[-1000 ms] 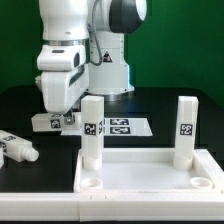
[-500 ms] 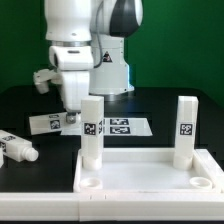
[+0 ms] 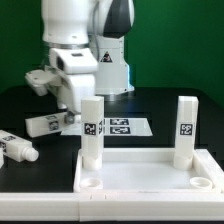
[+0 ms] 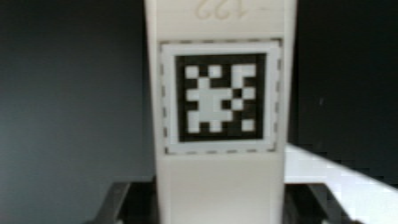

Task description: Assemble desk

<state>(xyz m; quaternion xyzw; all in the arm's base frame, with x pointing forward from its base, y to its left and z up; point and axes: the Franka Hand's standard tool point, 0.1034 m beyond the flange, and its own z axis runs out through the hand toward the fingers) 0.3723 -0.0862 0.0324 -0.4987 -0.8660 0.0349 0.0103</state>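
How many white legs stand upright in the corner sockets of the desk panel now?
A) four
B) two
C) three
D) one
B: only the leg on the exterior view's left and the leg on its right stand in the far corners of the desk panel, while the near sockets are empty.

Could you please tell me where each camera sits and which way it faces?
Exterior view: off the arm, in front of the desk panel, facing across it toward the robot; shows the arm and the hand shut on a leg.
Wrist view: on the wrist, looking along the hand at that leg's tag close up; dark fingers flank the leg.
Shared: the held leg.
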